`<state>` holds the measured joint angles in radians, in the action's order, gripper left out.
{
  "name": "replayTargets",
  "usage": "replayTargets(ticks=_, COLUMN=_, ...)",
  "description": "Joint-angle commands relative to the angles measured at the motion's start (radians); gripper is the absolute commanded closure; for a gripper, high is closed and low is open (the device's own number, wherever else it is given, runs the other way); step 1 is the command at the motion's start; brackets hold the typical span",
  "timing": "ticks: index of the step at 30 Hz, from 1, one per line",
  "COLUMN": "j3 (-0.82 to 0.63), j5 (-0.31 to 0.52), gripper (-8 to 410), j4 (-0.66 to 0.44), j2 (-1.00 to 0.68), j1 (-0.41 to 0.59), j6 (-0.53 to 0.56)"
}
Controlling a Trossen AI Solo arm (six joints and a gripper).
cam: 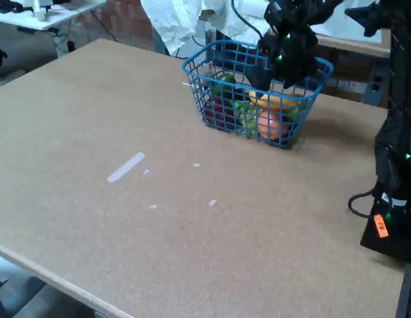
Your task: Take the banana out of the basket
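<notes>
A blue wire-mesh basket [207,101] stands near the table's far edge in the fixed view. Inside it lies a yellow banana [280,102] toward the right end, above a round orange-pink fruit [272,124]. Green and red fruits [223,97] fill the left part. My black gripper [264,81] reaches down into the basket from above, right over the banana. Its fingertips are hidden behind the wrist and the mesh; they are open, but I cannot tell whether they are touching the banana.
The arm's black base [391,199] with an orange tag stands at the right table edge. A strip of pale tape [126,167] and small specks lie on the brown tabletop [126,232]. White cloth and a desk are behind the table.
</notes>
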<state>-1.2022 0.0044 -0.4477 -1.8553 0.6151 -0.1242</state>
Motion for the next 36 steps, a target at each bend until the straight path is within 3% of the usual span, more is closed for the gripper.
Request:
replayTargets(ticks=1, j3=0.003, j5=0.009, gripper=2, j4=0.021, j2=-0.013, j1=0.001, j6=-0.014)
replayTargets(ticks=23, j3=0.003, j5=-0.005, gripper=16, j4=0.082, j2=-0.076, j1=0.005, j6=-0.034)
replayTargets(ticks=28, j3=0.003, j5=-0.005, gripper=82, j4=0.084, j2=-0.076, j1=0.005, j6=-0.033)
replayTargets(ticks=36, j3=0.003, j5=-0.006, gripper=264, j4=0.085, j2=-0.075, j1=0.004, j6=-0.01)
